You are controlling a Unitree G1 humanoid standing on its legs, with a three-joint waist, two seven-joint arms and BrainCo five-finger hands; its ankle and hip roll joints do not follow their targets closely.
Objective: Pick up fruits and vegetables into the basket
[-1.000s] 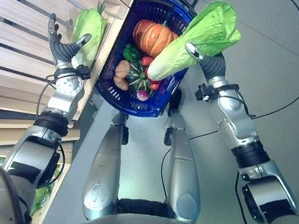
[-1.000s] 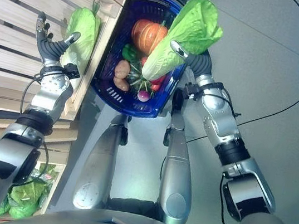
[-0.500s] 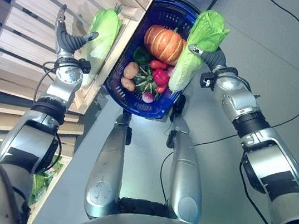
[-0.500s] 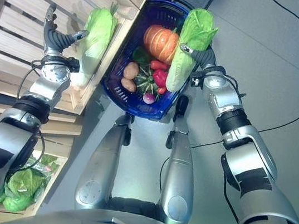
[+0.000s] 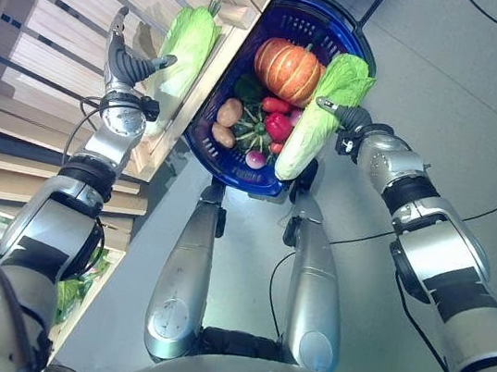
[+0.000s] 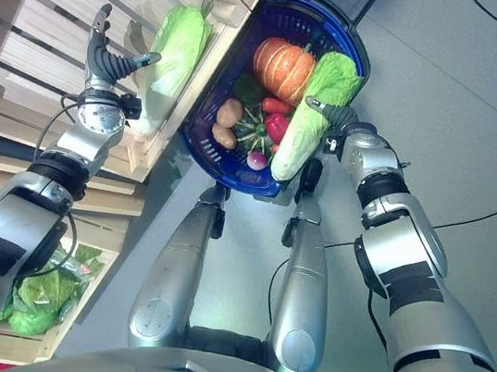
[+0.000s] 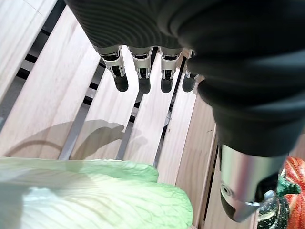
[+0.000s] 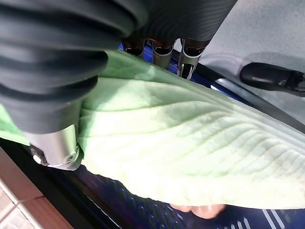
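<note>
Right hand (image 6: 332, 114) gripping long pale-green napa cabbage (image 6: 314, 113) over blue plastic basket (image 6: 200, 146) right rim | left hand (image 6: 106, 62) open beside shelf cabbage (image 6: 175, 52) | step: placing | next: lower, release inside

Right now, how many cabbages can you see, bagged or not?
3, maybe more hidden. One cabbage is in the right hand over the basket; one lies on the wooden shelf by the open left hand; bagged greens sit lower left.

pale wooden slatted shelf (image 5: 45, 43) on the left, grey floor (image 5: 448, 104) on the right
</note>
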